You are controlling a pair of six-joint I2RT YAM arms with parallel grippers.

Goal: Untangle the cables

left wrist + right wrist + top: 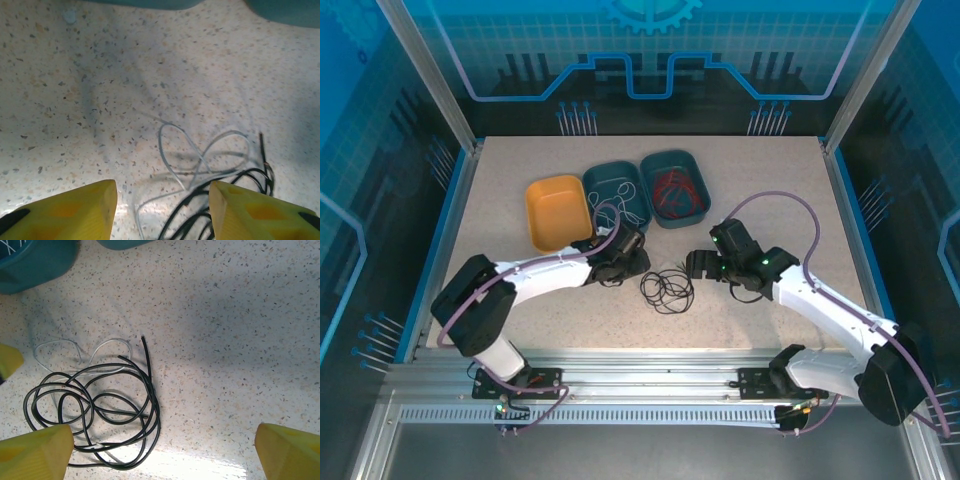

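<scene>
A black cable (666,290) lies coiled on the table between my two grippers, with a thin white cable (75,347) looped through it. The red cable (678,190) sits in the right teal bin (653,218). More white cable (618,192) lies in the middle teal bin (590,182). My left gripper (632,262) stands open just left of the coil; its yellow fingers (75,210) straddle the white loop (200,155) and black strands (220,195). My right gripper (698,264) is open right of the coil; the black cable (100,405) lies beside its left finger (35,452).
An empty orange bin (558,212) stands at the left of the two teal bins at the back. Metal frame posts and glass walls enclose the table (790,200). Purple arm cables (790,205) arch above the right arm.
</scene>
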